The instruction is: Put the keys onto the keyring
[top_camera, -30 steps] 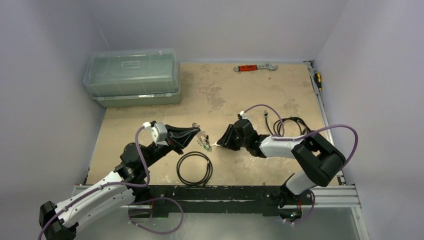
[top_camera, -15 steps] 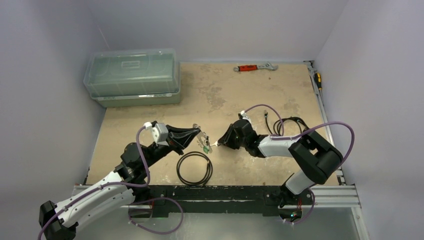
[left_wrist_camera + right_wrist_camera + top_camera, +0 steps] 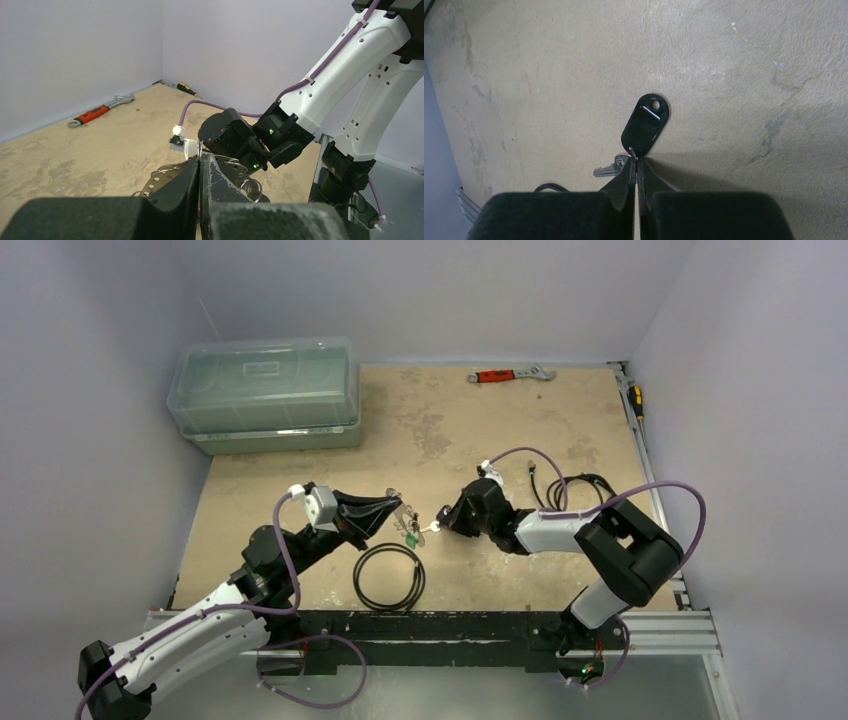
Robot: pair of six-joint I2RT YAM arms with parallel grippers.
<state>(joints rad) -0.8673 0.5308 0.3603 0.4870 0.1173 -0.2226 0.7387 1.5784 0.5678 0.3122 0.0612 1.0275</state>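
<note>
My left gripper (image 3: 397,507) is shut on the keyring (image 3: 199,148), a thin silvery wire loop that stands up out of its fingertips (image 3: 192,172). Perforated metal pieces with small rings (image 3: 250,187) hang beside those fingers. A bunch of keys (image 3: 408,523) with a green piece (image 3: 411,537) dangles below it. My right gripper (image 3: 438,524) faces the left one, far below it, near the table top. It is shut on the small ring of a black oval fob (image 3: 645,125). A silver key (image 3: 610,170) lies on the table by its left finger.
A black cable coil (image 3: 390,577) lies just in front of both grippers. A clear lidded box (image 3: 265,390) stands at the back left. A red-handled wrench (image 3: 500,375) lies at the back edge, a screwdriver (image 3: 636,400) on the right rail and loose black cables (image 3: 580,490) by the right arm.
My right gripper has moved a little left and away from me, closer to the left gripper's bunch. The left arm has stayed still.
</note>
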